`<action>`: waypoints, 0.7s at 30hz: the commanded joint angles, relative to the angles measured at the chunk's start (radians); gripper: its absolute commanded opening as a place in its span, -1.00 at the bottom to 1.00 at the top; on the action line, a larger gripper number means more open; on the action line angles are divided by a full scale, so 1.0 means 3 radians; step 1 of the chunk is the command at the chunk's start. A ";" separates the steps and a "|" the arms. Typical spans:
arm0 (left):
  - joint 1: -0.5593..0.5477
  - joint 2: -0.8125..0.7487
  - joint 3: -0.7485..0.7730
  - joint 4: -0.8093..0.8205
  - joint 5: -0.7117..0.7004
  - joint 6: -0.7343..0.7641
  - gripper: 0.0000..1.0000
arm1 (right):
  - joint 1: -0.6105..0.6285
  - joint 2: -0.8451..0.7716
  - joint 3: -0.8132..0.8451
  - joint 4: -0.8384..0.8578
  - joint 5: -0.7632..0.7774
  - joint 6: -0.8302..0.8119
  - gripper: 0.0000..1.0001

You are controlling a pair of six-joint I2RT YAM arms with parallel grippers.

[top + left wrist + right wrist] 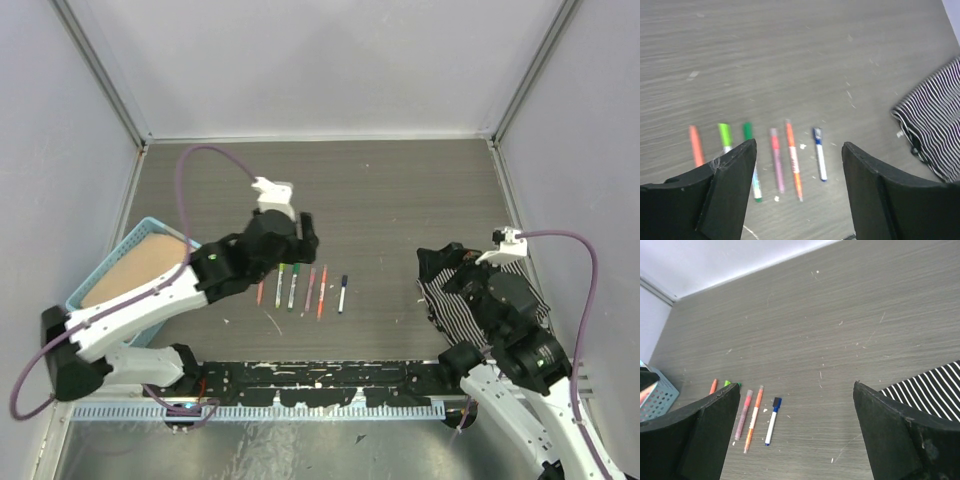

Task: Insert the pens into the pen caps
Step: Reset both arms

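Note:
Several pens lie side by side in a row on the dark table: an all-orange one [260, 292], a light green [725, 135], a dark green [748, 131], a pink [776, 160], an orange [793, 160] and a blue one [819, 155]. Coloured pen caps sit on their far ends, such as the dark blue cap [776, 401]; no loose cap shows. My left gripper [298, 243] [799, 145] hovers open just behind the row, holding nothing. To the right, above a striped cloth, my right gripper [445, 265] [796, 385] is also open and empty.
A black-and-white striped cloth [500, 300] lies at the right under the right arm. A blue basket [110, 270] with a tan pad stands at the left edge. A black and white rail runs along the near edge [320, 385]. Grey walls enclose the table.

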 commanded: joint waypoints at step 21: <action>0.0686 -0.2961 -0.1578 -0.0629 -0.0809 0.0244 0.97 | -0.0005 -0.0407 -0.0053 0.0274 0.0241 -0.0120 1.00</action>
